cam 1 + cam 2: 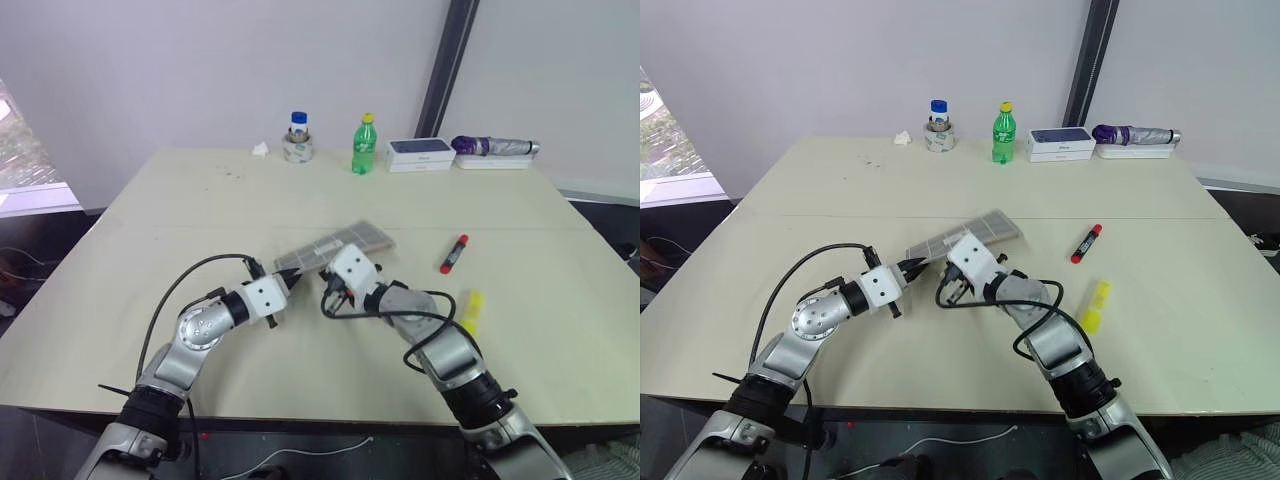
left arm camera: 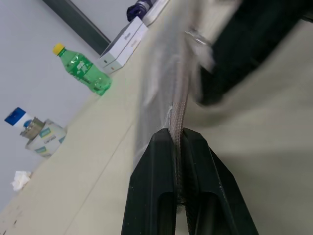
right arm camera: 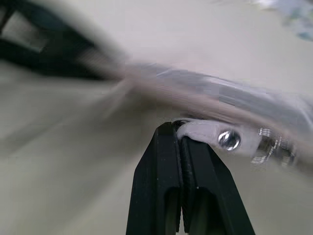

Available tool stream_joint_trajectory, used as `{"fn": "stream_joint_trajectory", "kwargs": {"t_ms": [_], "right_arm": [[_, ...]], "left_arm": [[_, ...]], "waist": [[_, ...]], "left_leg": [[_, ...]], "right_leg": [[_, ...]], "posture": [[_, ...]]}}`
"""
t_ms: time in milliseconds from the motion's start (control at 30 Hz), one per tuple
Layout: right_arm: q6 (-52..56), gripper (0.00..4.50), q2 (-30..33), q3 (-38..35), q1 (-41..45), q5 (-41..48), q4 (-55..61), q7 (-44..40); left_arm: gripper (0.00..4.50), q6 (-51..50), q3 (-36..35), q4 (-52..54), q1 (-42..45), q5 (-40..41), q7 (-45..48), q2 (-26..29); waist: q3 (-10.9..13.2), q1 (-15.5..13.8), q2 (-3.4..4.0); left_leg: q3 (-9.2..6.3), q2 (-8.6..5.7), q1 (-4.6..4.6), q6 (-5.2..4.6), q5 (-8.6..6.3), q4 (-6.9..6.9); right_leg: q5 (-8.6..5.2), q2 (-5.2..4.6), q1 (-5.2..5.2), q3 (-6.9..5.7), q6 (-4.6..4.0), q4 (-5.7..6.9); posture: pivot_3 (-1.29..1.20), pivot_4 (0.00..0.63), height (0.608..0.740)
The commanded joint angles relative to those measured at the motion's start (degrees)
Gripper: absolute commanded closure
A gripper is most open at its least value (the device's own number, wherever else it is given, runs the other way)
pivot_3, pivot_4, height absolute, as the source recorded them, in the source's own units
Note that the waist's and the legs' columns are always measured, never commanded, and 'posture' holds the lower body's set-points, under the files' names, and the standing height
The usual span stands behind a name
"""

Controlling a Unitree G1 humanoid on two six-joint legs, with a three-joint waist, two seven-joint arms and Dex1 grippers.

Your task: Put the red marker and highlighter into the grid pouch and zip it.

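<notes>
The grid pouch (image 1: pixel 335 247) is lying near the middle of the worktop (image 1: pixel 180 210), angled, with its near end lifted slightly between the two arms. The left hand (image 2: pixel 177 147) is pinching the pouch's zipper edge, its fingers pressed together on the fabric. The right hand (image 3: pixel 180 142) is closing tight on the small white zipper pull tab (image 3: pixel 208 135) at the pouch's edge, just beside the left hand. The red marker (image 1: pixel 454 254) is resting on the worktop to the right of the pouch, apart from it. The highlighter (image 1: pixel 1095 306) is sitting nearer the front edge, to the right of the right arm. A green bottle (image 1: pixel 364 145) is standing at the far side.
</notes>
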State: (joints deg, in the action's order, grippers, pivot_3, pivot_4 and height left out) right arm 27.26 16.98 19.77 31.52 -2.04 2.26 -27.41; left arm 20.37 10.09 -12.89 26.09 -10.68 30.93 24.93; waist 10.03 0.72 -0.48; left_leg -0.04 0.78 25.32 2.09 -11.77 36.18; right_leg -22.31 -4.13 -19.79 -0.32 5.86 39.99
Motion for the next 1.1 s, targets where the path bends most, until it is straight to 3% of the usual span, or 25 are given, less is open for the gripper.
{"fn": "stream_joint_trajectory", "kwargs": {"t_ms": [33, 467, 700, 833, 1033, 1100], "right_arm": [[-3.3, 4.43, -0.7, 2.3, 1.3, -2.1, 1.3, -1.2], [-10.4, 4.43, -5.1, 8.9, 3.8, -6.8, -0.3, -5.8], [-11.3, 4.43, -5.4, 6.6, 2.8, -7.7, -1.0, -5.1], [-10.1, 3.14, -4.5, 1.8, 0.9, -3.6, 0.8, -6.6], [-8.6, 0.08, 1.0, -1.2, -4.4, -2.1, 6.6, -9.6], [-8.1, 0.08, 3.6, -2.5, -6.5, -1.8, 8.7, -10.3]], "left_arm": [[4.50, -0.2, 0.7, 1.5, 2.0, 0.2, -0.3, -1.2], [4.50, -0.2, 2.3, 1.3, 2.7, -0.6, -0.1, -2.6], [4.50, 0.0, 1.2, 1.4, 2.8, -0.6, -1.6, -2.5], [4.50, 0.0, 0.4, 1.1, 3.0, 0.0, -2.6, -2.6], [4.50, 0.0, -0.3, 1.6, 2.7, 0.2, -4.3, -2.7], [4.50, 0.2, -0.5, 1.6, 2.7, -0.1, -4.8, -2.4]], "waist": [[0.0, 0.0, 0.00], [0.0, 0.0, 0.00], [0.0, 0.1, 0.00], [0.0, 0.0, 0.00], [0.0, -0.1, -0.01], [0.0, -0.1, -0.01]], "left_leg": [[0.00, 0.00, 0.00, 0.00, 0.00, -0.01], [-0.02, 0.01, 0.00, 0.24, 0.14, 0.01], [-0.02, 0.02, 0.00, 0.25, 0.15, -0.01], [-0.02, 0.01, 0.00, 0.25, 0.14, 0.00], [-0.03, 0.00, 0.00, 0.24, 0.14, 0.00], [-0.03, -0.01, 0.00, 0.21, 0.12, 0.02]], "right_leg": [[0.00, 0.01, 0.00, 0.00, 0.00, 0.00], [0.00, 0.01, 0.01, 0.00, 0.00, -0.01], [0.00, 0.02, 0.00, 0.00, 0.00, 0.00], [0.00, 0.02, 0.01, 0.00, 0.00, -0.01], [0.00, 0.00, 0.03, -0.01, 0.00, -0.03], [0.00, -0.01, 0.04, -0.01, 0.00, -0.03]], "posture": [[0.00, 0.150, 0.740], [0.00, 0.150, 0.740], [0.00, 0.150, 0.740], [0.00, 0.150, 0.740], [0.00, 0.150, 0.740], [0.00, 0.150, 0.740]]}}
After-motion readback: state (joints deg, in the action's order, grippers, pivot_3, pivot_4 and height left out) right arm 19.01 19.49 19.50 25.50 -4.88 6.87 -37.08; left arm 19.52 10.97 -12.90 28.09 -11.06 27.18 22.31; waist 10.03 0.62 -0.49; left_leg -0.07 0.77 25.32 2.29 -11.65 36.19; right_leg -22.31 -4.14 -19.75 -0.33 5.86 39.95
